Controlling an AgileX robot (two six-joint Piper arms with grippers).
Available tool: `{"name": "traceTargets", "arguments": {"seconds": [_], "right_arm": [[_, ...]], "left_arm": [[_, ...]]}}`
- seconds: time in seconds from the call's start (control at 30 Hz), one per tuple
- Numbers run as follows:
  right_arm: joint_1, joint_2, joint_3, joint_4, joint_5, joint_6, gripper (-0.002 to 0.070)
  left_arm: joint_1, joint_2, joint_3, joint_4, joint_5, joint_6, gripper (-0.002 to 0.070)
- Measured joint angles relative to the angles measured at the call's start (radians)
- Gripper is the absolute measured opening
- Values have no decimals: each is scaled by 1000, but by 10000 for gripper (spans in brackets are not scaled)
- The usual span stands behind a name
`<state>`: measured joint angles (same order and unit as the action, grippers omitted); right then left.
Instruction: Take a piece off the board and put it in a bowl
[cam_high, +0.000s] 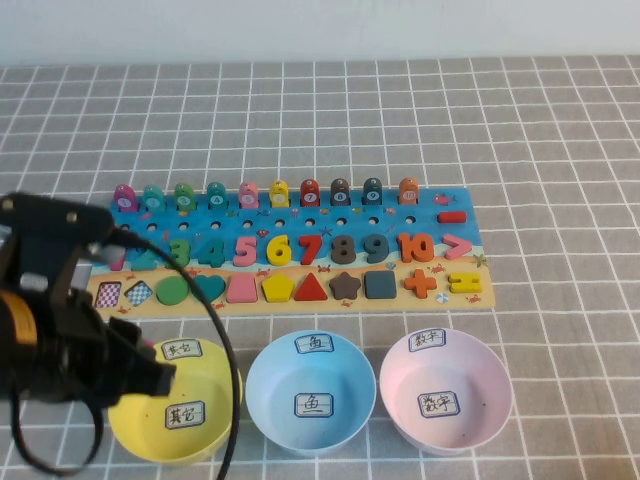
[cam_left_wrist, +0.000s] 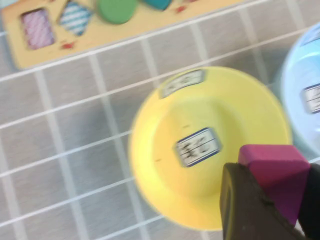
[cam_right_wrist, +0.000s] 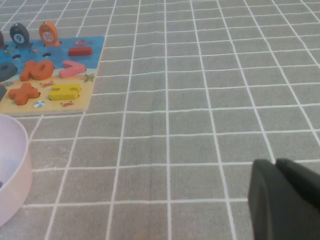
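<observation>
The left gripper (cam_left_wrist: 272, 200) is closed on the magenta piece (cam_left_wrist: 275, 167) and holds it above the yellow bowl (cam_left_wrist: 165, 130), near its rim. If it releases here, the piece could hit the rim and fall on the desk (cam_high: 560, 150). The right gripper (cam_right_wrist: 285, 200), away from the board (cam_high: 470, 295), looks shut.
</observation>
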<state>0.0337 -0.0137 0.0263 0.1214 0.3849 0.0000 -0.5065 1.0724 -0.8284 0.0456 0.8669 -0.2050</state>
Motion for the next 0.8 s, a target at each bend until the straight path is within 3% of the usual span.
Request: {"name": "traceTargets", "arguments": {"seconds": [0.27,0.8], "right_arm": [[0,0,0,0,0,0,-18],[0,0,0,0,0,0,-18]], "left_arm": [[-66,-72,202,0,-210,-103,186],[-70,99,219,0,-278,-162,186]]}}
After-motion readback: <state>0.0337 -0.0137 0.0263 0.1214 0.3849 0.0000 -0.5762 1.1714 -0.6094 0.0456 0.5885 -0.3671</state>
